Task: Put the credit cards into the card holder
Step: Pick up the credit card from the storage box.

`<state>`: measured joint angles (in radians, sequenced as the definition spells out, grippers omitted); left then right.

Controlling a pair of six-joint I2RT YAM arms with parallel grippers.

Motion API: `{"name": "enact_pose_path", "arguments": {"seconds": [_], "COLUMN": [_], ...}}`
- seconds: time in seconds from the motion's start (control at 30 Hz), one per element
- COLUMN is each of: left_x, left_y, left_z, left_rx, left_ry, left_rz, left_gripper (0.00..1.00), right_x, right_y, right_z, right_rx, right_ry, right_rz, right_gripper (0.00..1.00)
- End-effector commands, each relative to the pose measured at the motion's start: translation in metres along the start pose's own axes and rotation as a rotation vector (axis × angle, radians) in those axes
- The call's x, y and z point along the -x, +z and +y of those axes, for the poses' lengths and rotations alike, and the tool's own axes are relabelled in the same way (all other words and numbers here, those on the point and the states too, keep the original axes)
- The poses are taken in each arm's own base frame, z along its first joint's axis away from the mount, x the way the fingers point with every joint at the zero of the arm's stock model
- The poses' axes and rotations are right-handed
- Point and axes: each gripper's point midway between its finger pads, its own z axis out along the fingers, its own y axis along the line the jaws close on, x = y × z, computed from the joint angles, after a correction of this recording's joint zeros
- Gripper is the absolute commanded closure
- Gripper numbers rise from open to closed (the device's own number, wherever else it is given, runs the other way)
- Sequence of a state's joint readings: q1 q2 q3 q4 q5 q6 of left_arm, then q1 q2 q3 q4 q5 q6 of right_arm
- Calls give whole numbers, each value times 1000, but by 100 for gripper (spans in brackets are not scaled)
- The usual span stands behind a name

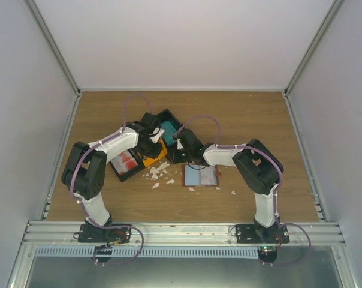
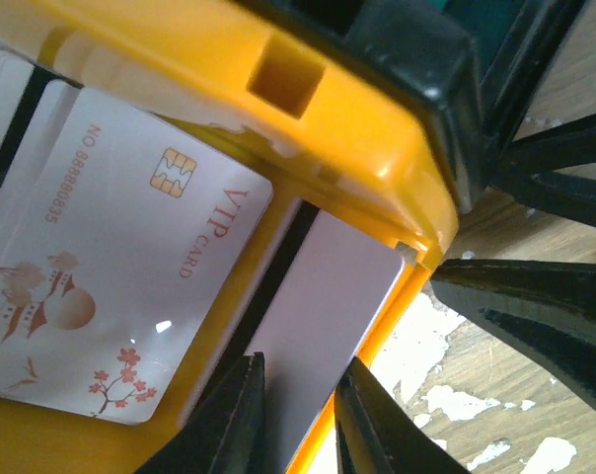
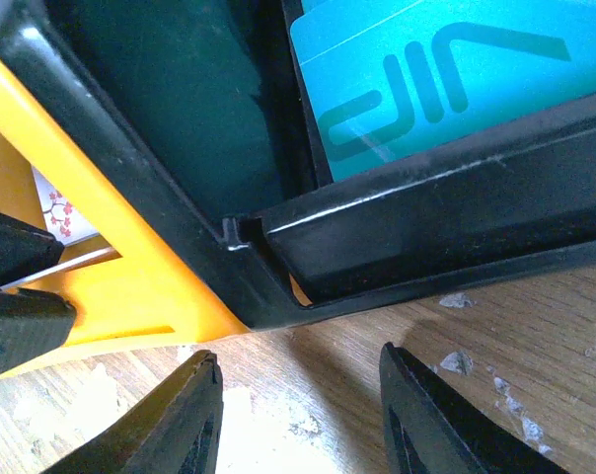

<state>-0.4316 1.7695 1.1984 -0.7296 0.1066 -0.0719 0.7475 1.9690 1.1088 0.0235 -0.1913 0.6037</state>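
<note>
A whitish-grey credit card [image 2: 318, 296] leans in the orange bin [image 2: 278, 59] beside a white VIP credit card [image 2: 111, 286] with red blossoms. My left gripper [image 2: 298, 380] is closing on the grey card, one finger at each long edge and the right finger against the orange rim. In the top view the left gripper [image 1: 152, 147] sits over the orange bin [image 1: 154, 159]. My right gripper [image 3: 298, 370] stands open over bare wood at the corner of a black bin [image 3: 426, 217] that holds a teal credit card [image 3: 436, 79]. The card holder [image 1: 200, 176] lies open on the table, below the right gripper [image 1: 180, 155].
A second black bin [image 1: 118, 174] at the left holds a white card with red marks [image 1: 126, 162]. White scraps [image 1: 160, 174] are scattered on the wood in front of the bins. Both grippers are close together at the bins' corners.
</note>
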Motion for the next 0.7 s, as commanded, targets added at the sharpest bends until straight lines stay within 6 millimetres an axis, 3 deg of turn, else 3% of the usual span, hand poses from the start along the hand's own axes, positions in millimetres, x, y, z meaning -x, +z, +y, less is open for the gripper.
{"name": "enact_pose_path", "arguments": {"seconds": [0.0,0.17,0.37,0.5,0.67], "left_x": [1,5,10,19,36], "left_y": [-1,-11,-28,-47,-81], "left_z": [-1,-2,6,12,11], "left_rx": [16,27,85,131,145], "left_ry": [12,24,24,25,22], "left_rz": [-4,-20,-53,-113,-243], "left_gripper": [85,98,100,100,100], "right_x": [-6,-4,3,17,37], "right_y": [-4,-6,-13,-32,-72], "right_z": [-15,-14,-11,3,19], "right_rx": [-47,-46,-35,29,151], "right_ry": [29,32,30,8,-7], "right_rz": [11,5,-12,-57,-128], "right_gripper": [54,54,54,53,49]}}
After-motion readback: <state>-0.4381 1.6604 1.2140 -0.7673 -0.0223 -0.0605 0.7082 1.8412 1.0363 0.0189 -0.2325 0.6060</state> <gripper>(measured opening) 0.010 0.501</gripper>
